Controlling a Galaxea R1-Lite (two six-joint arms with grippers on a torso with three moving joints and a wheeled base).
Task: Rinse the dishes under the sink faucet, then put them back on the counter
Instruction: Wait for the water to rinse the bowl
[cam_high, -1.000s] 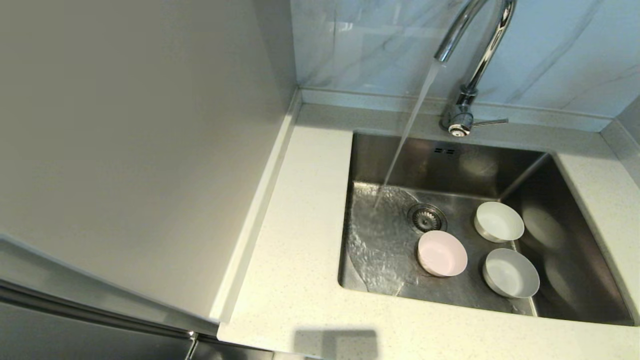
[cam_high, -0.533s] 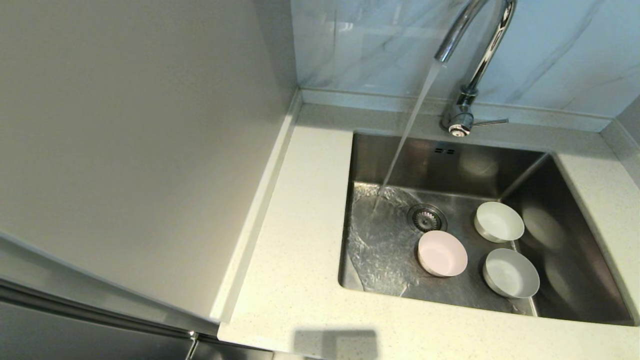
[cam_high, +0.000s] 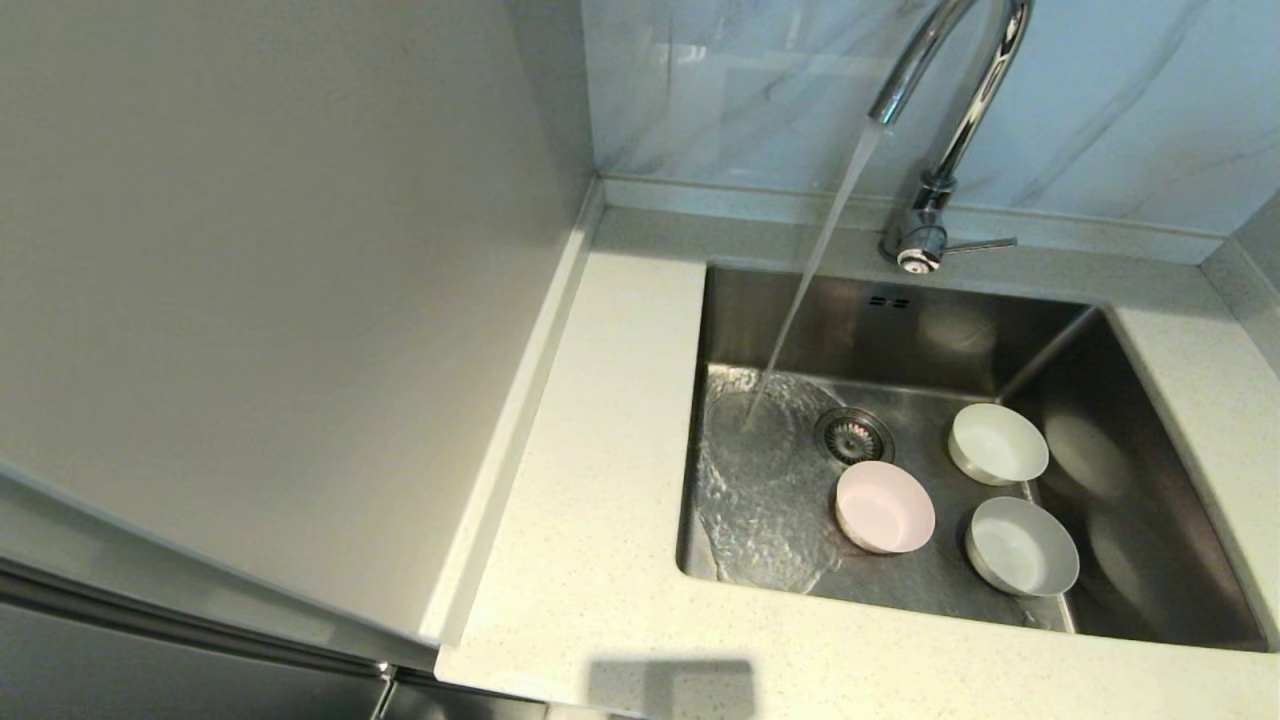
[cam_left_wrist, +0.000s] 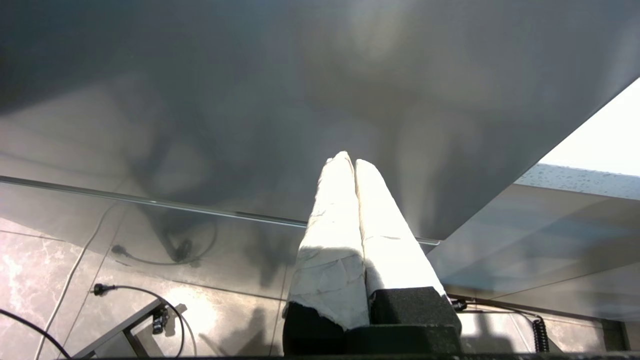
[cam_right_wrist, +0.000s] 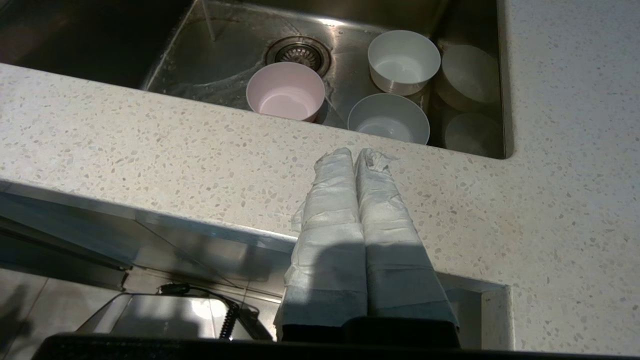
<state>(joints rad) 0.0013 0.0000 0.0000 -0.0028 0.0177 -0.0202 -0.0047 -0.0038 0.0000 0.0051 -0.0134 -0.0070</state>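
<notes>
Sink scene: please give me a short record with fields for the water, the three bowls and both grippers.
water: running from the faucet onto the sink floor, left of the drain
pink bowl: upright, beside the drain
white bowl: upright, behind the grey one
grey-white bowl: upright, nearest the counter
left gripper: jaws shut, parked low
right gripper: jaws shut, empty, before the counter's front

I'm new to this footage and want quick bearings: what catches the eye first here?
Water streams from the faucet onto the sink floor, left of the drain. Three bowls sit in the sink to the right of the stream: pink, white and grey-white. No hand has reached the sink; the right hand, shut, is at the counter edge.
</notes>
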